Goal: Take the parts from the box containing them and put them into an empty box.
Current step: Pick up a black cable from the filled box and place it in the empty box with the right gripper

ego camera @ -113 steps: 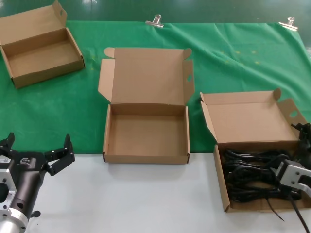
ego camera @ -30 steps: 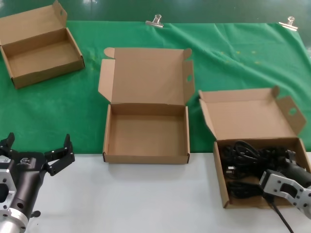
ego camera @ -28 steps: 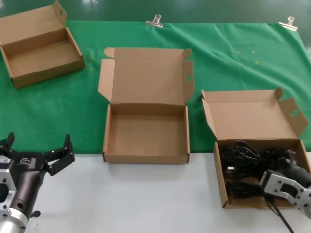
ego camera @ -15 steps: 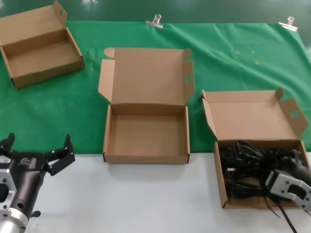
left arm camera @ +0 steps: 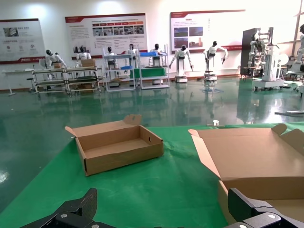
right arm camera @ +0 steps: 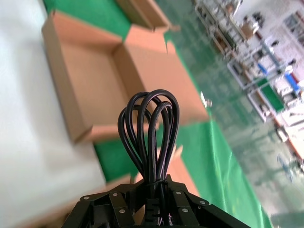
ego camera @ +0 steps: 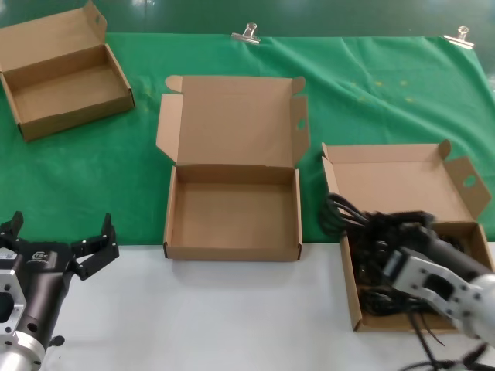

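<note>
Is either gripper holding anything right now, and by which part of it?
The right gripper is shut on a power cord, pinched at the gathered base of its coiled loops. The left gripper is open and holds nothing.

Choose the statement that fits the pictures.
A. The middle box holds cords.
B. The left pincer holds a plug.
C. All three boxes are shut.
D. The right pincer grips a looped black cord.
D: the right wrist view shows the right pincer closed on a bundle of black cord loops, while the middle box is bare inside.

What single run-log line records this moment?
right gripper: shut on cord, above source box | left gripper: open, parked | empty box: unfilled
</note>
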You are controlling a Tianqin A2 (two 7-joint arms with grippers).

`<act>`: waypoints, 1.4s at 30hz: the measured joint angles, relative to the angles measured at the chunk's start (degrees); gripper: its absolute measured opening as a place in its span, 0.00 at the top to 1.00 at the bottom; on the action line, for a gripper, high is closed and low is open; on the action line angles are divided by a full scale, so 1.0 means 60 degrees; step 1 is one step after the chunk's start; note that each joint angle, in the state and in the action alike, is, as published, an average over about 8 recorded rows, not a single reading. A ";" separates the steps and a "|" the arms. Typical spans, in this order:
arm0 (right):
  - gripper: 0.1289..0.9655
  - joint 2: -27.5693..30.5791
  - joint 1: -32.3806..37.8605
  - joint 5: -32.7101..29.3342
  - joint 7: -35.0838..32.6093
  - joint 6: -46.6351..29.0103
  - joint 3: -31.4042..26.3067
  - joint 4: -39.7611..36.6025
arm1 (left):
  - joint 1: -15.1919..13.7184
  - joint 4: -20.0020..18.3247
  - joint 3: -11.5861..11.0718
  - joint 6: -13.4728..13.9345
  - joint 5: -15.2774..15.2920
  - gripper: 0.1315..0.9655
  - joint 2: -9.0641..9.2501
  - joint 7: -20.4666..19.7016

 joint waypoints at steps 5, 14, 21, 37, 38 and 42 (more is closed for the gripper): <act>0.92 -0.0914 0.0371 0.0000 -0.0438 -0.0210 0.0000 -0.0445 | 0.0000 0.0000 0.0000 0.0000 0.0000 0.00 0.0000 0.0000; 0.92 -0.3077 0.1188 0.0000 -0.1217 -0.0983 0.0000 -0.2599 | 0.0000 0.0000 0.0000 0.0000 0.0000 0.00 0.0000 0.0000; 0.92 -0.4675 0.1673 0.0000 -0.1693 -0.1718 0.0000 -0.4373 | 0.0000 0.0000 0.0000 0.0000 0.0000 0.00 0.0000 0.0000; 0.92 -0.6395 0.2025 0.0000 -0.2468 -0.2439 0.0000 -0.7005 | 0.0000 0.0000 0.0000 0.0000 0.0000 0.00 0.0000 -0.0001; 0.92 -0.6434 0.2033 0.0000 -0.2481 -0.2467 0.0000 -0.7086 | 0.0000 0.0000 0.0000 0.0000 0.0001 0.00 0.0000 -0.0001; 0.91 -0.6519 0.2042 0.0000 -0.2487 -0.2558 0.0000 -0.7276 | 0.0000 0.0000 0.0000 0.0000 0.0001 0.00 0.0000 -0.0001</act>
